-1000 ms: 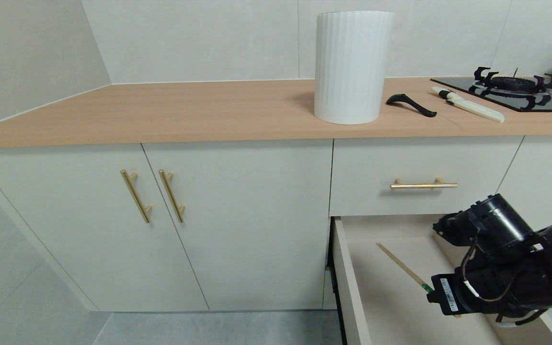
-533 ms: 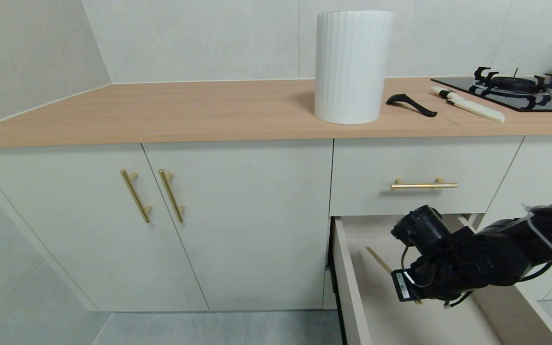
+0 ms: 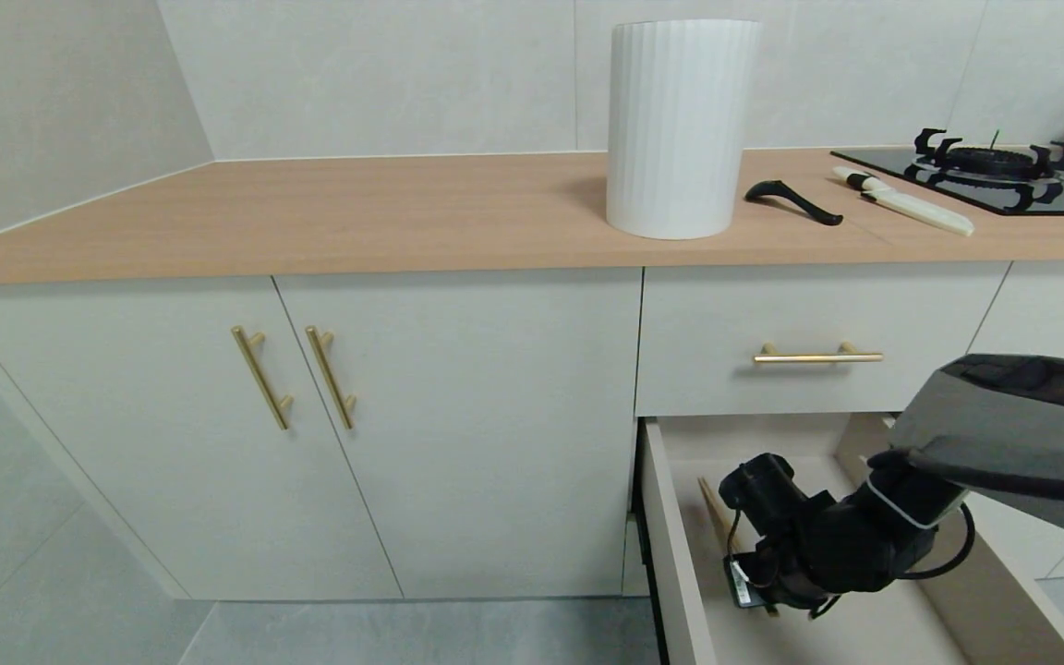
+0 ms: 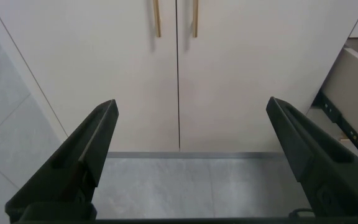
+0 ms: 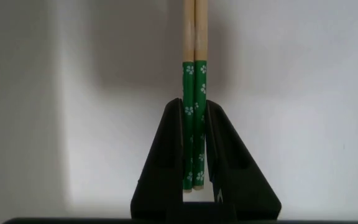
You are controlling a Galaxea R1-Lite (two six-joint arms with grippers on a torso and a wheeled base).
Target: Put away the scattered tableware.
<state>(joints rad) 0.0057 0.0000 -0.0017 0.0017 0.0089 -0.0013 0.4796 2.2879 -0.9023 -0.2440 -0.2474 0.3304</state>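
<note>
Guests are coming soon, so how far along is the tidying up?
Done: the pale lower drawer is open. In hand: the right gripper is shut on wooden chopsticks with green flowered ends, down inside the drawer. Left: the black curved utensil and the cream knife lie on the wooden countertop.

White ribbed canister (image 3: 683, 129) on wooden countertop (image 3: 310, 212), black hob (image 3: 1003, 180) at right

Over the last second the right claw (image 5: 194, 124) has swung from the lower right corner of the head view leftward, to the drawer's (image 3: 673, 554) left wall. The chopsticks (image 3: 712, 503) clamped in it travelled along and now lie beside that wall.
</note>
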